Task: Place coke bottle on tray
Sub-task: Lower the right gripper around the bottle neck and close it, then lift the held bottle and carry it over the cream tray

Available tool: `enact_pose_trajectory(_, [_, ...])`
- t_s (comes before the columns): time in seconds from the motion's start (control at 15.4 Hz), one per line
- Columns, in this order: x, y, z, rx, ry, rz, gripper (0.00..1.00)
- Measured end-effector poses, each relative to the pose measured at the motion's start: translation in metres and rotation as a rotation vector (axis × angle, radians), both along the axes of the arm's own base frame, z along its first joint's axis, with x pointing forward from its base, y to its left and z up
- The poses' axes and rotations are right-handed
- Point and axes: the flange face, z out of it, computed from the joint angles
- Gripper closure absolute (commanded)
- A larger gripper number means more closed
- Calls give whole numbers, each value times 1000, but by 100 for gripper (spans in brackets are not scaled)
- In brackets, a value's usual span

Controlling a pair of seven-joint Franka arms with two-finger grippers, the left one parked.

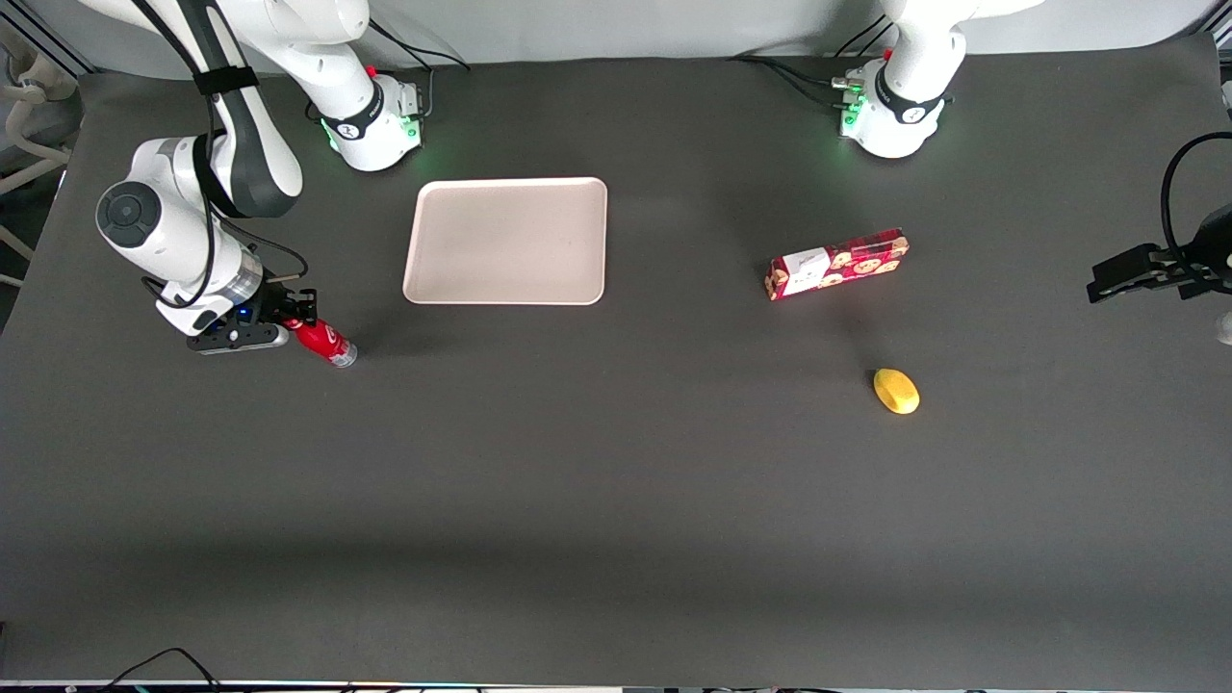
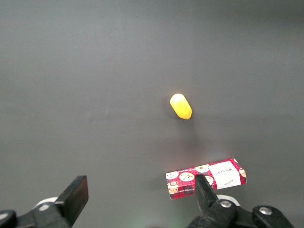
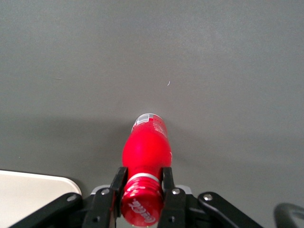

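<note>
The hand (image 3: 142, 190) is clamped on the neck of the coke bottle (image 3: 146, 147), just under its cap (likely so the body hangs free for setting down). Bottle hangs nearly upright above the dark surface (image 1: 616, 500), near the tray (image 1: 507, 241), not yet over it.

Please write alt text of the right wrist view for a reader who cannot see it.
The gripper is shut on the coke bottle at its neck, just under the red cap, and the bottle's silvery base points away from the camera over the dark table. A rounded corner of the pale tray shows beside the gripper.
</note>
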Motion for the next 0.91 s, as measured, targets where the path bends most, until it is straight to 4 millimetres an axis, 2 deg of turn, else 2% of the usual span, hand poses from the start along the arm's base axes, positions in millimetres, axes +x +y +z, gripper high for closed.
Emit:
enact_pose_trajectory(0.26, [4,2,7,-3,14,-15,100])
enact_pose_trajectory(0.39, [11,3,29,-8,47,-18,100])
enact_pose_trajectory(0.52, [20,4,68,-15,77,-21,100])
enact_pose_trajectory(0.72, [29,6,144,-25,121,-29,100])
enact_pose_trajectory(0.91, [30,6,220,-30,137,-39,100])
